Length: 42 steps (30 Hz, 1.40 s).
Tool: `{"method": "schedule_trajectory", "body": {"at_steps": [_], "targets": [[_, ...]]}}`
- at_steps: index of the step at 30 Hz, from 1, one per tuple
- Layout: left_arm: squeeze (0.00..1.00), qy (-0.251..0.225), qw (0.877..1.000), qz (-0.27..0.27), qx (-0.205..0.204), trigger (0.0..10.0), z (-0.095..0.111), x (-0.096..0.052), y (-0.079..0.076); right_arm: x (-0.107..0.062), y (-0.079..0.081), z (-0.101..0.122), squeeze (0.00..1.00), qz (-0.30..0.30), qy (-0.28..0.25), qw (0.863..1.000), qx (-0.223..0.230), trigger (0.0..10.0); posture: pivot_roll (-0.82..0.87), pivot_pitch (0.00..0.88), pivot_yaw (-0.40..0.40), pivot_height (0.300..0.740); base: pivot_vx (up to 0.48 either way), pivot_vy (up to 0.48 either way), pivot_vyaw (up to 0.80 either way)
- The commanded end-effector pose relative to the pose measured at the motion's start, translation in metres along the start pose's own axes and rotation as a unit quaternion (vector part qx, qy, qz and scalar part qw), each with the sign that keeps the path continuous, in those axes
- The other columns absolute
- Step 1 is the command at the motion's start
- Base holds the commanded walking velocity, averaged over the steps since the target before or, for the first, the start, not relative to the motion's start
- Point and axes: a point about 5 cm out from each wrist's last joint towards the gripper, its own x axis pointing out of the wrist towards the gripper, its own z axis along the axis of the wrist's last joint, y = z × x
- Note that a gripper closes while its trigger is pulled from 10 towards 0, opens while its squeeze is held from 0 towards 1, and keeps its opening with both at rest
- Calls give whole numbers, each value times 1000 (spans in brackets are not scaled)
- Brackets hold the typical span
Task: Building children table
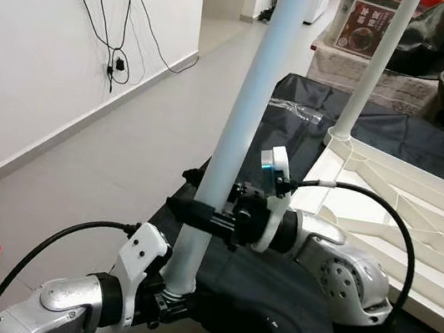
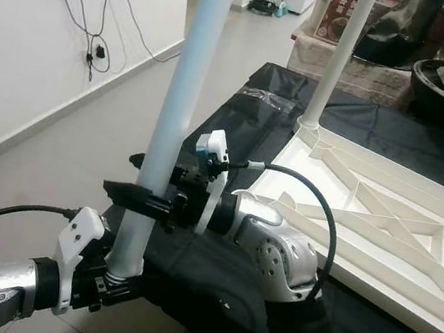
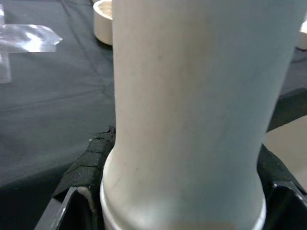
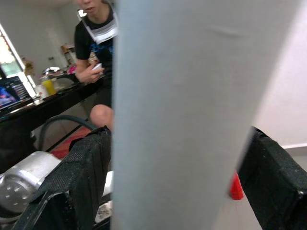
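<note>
Lower left of frame: left gripper (image 1: 172,294) clamped on bottom end of pale table leg (image 1: 242,119), fingers tight against collar. 
Centre: leg near upright, leaning slightly, running up past top of frame. 
Centre, higher on leg: right gripper (image 1: 198,212) closed round shaft. 
Right: upturned white tabletop (image 1: 416,223) on black cloth (image 1: 263,283), second leg (image 1: 373,64) standing in far corner.

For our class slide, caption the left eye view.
Both grippers, left and right, clamp a pale table leg beside the upturned white tabletop.
</note>
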Motion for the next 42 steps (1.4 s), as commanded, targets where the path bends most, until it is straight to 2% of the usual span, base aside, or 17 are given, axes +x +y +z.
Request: {"method": "schedule_trajectory", "body": {"at_steps": [1, 8, 9, 11, 12, 13, 27, 28, 30, 31, 38, 39, 42], "targets": [[0, 1, 1000, -8, -1, 10000, 1, -3, -3, 2, 5, -1, 0, 20, 6, 1000, 3, 10000, 145, 68, -36, 740, 0, 0, 0], [0, 4, 1000, -19, -9, 10000, 0, -4, -6, 3, 11, -3, 0, 39, 13, 999, 8, 10000, 147, 76, -38, 740, 0, 0, 0], [0, 4, 1000, -21, -11, 10000, 0, -5, -6, 3, 12, -4, 0, 44, 14, 999, 9, 8471, 146, 78, -37, 740, 0, 0, 0], [0, 4, 1000, -23, -13, 10000, 0, -5, -6, 3, 13, -4, 0, 47, 16, 999, 10, 8314, 145, 79, -37, 740, 0, 0, 0], [0, 4, 1000, -24, -15, 10000, 0, -5, -6, 4, 15, -5, 0, 54, 18, 998, 13, 2471, 145, 80, -38, 740, 0, 0, 0], [0, 4, 1000, -25, -18, 10000, 0, -5, -6, 5, 17, -5, 0, 62, 20, 998, 17, 0, 144, 80, -37, 740, 0, 0, 0], [0, 10, 999, -18, -37, 10000, -1, -4, -4, 5, 20, -6, 0, 75, 24, 997, 22, 0, 143, 84, -39, 740, 0, 0, 0], [443, 8, 999, -9, -36, 10000, -1, -4, -2, 5, 19, -6, 0, 73, 22, 997, 21, 0, 142, 84, -38, 740, 0, 0, 0], [443, 8, 999, -9, -36, 10000, -1, -4, -2, 5, 19, -6, 0, 73, 22, 997, 21, 0, 142, 84, -38, 740, 0, 0, 0], [1000, 0, 999, -1, -37, 10000, 0, -3, -1, 4, 18, -5, 0, 71, 21, 997, 19, 0, 142, 85, -38, 740, 0, 0, 0], [1000, -22, 998, 50, -26, 10000, 4, -1, 6, -2, 3, 6, 0, 26, 2, 1000, 0, 0, 144, 86, -40, 740, 0, 0, 0], [0, -26, 997, 69, -23, 10000, 4, -1, 9, -5, -4, 10, 0, 0, -5, 1000, -8, 0, 144, 86, -40, 740, 0, 0, 0], [0, -45, 992, 115, -16, 10000, 7, -1, 15, -13, -24, 19, 0, -78, -27, 996, -34, 0, 146, 84, -42, 740, 0, 0, 0]]}}
